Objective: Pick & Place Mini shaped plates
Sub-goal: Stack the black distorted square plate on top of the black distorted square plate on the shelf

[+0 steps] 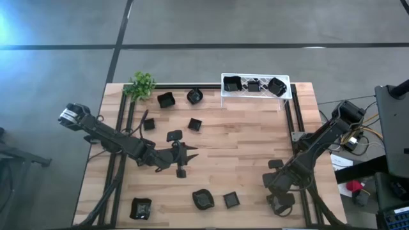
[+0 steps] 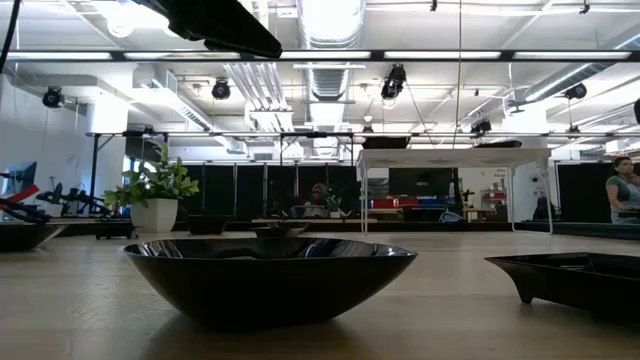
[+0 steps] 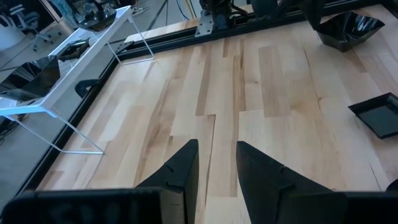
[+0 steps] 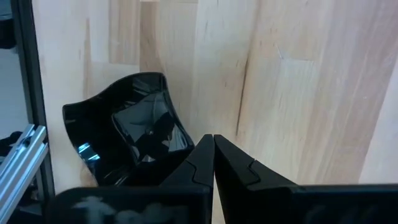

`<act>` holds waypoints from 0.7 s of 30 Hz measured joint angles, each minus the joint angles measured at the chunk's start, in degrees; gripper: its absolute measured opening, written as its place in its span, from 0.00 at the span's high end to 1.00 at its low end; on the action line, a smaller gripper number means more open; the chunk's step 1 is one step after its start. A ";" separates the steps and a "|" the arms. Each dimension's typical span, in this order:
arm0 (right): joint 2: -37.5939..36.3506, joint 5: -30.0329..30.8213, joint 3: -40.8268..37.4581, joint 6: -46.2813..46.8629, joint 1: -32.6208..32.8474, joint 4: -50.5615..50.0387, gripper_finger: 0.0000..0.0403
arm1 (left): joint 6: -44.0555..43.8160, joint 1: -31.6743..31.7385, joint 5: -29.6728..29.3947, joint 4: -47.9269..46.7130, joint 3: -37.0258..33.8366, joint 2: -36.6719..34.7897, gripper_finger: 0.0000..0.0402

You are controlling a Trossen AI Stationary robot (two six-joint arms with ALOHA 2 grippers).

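Small black plates lie scattered on the wooden table: a square one (image 1: 166, 99), a round one (image 1: 195, 96), others near the middle (image 1: 195, 124) and along the near edge (image 1: 203, 199) (image 1: 140, 207). Three more sit in the white rack (image 1: 255, 86). My left gripper (image 1: 190, 153) (image 3: 216, 144) hovers over the table's middle, open, with only bare wood between its fingers. My right gripper (image 1: 276, 197) (image 4: 213, 137) is low by the near right corner, shut. A glossy angular plate (image 4: 127, 127) rests flat on the wood right beside one of its fingers. My right gripper has its fingertips together, and the angular plate's rim (image 4: 177, 140) runs under or against the side of one finger (image 4: 196, 158). That finger hides the spot, so I cannot tell whether it touches the plate. The plate stays on the table.
A small green plant (image 1: 142, 84) stands at the far left corner. Black rails (image 1: 120, 115) run along the table's left and right sides. In the low view a round plate (image 2: 270, 280) and an angular one (image 2: 580, 275) sit close by. Bare wood shows between the arms (image 1: 243, 147).
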 joint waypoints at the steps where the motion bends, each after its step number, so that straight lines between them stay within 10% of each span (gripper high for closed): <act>1: -0.02 -0.02 0.00 0.00 0.00 0.08 0.98 | 0.00 0.00 0.00 0.00 0.00 0.00 0.74; 21: 0.52 -0.17 -1.07 -0.62 2.74 2.39 0.79 | -0.13 0.00 0.00 -0.44 0.00 0.00 0.74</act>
